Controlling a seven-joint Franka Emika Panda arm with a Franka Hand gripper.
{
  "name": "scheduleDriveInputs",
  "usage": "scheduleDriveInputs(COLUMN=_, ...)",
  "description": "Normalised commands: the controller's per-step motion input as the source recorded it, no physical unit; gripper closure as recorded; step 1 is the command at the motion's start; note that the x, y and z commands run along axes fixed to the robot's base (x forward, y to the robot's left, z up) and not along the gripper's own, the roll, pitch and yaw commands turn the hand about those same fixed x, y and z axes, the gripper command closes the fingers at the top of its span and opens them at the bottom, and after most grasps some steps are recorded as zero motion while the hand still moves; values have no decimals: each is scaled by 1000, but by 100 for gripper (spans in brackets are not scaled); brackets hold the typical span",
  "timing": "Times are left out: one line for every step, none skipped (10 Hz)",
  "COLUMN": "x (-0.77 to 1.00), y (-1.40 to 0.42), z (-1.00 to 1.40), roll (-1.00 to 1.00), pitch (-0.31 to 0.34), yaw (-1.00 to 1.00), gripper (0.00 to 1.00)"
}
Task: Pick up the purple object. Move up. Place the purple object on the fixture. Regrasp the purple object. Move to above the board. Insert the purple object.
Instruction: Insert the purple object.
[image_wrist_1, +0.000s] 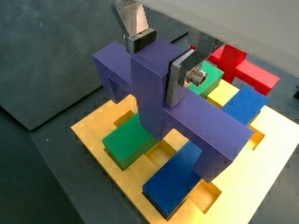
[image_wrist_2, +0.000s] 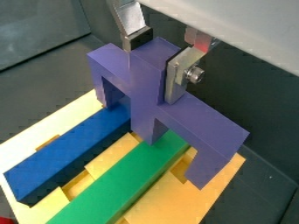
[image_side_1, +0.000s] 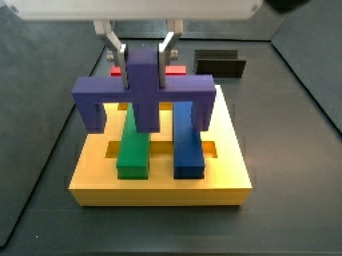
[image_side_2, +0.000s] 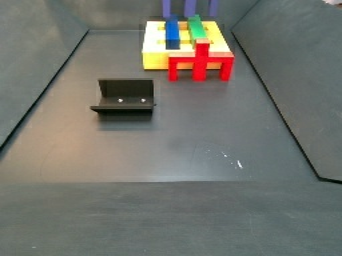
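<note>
My gripper (image_wrist_1: 159, 57) is shut on the raised centre post of the purple object (image_wrist_1: 193, 122), one finger on each side; in another wrist view the gripper (image_wrist_2: 156, 57) holds the purple object (image_wrist_2: 176, 109) the same way. In a side view the gripper (image_side_1: 142, 52) comes down from above and the purple object (image_side_1: 144, 90) hangs crosswise over the board (image_side_1: 160, 175), its two outer legs straddling the green bar (image_side_1: 134, 145) and blue bar (image_side_1: 187, 145). The fixture (image_side_1: 221, 65) stands empty behind the board; it is also the fixture (image_side_2: 123, 98) in a side view.
A red cross-shaped block (image_side_2: 201, 62) stands against the yellow board (image_side_2: 158, 55); the red block (image_wrist_1: 243, 68) shows past the board's far side. Dark walls ring the grey floor (image_side_2: 174, 150).
</note>
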Motion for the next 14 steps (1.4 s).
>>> scheduleDriveInputs(x=40, y=0, z=-243, roll=0, pitch=-13, yaw=0, gripper=100)
scheduleDriveInputs(x=37, y=0, z=-154, roll=0, pitch=-13, yaw=0, gripper=100)
scheduleDriveInputs(x=0, y=0, z=-94, roll=-23, pitch=-17, yaw=0, gripper=100)
scheduleDriveInputs(x=0, y=0, z=-46, roll=-41, pitch=-21, yaw=0, gripper=100)
scheduleDriveInputs(x=111, y=0, z=-60, roll=-40, pitch=-6, yaw=0, gripper=100)
scheduleDriveInputs(x=131, y=0, z=0, roll=-43, pitch=0, yaw=0, gripper=100)
scheduleDriveInputs(x=66, y=0, z=9, roll=-36, pitch=0, yaw=0, gripper=100)
scheduleDriveInputs(x=63, y=0, z=17, roll=-37, pitch=0, yaw=6, gripper=100)
scheduleDriveInputs(x=100, y=0, z=0, roll=-3, pitch=0, yaw=14, gripper=100)
scheduleDriveInputs(x=123, y=0, z=-89, roll=0, pitch=-11, yaw=17, gripper=100)
scheduleDriveInputs(x=160, y=-3, z=-11, roll=-1, pitch=0, yaw=23, gripper=100)
scheduleDriveInputs(x=149, y=-17, z=0, roll=-4, pitch=0, yaw=26, gripper=100)
scheduleDriveInputs(x=177, y=-46, z=-54, roll=0, pitch=-3, yaw=26, gripper=100)
scheduleDriveInputs(x=120, y=-29, z=-131, roll=0, pitch=-27, yaw=20, gripper=100)
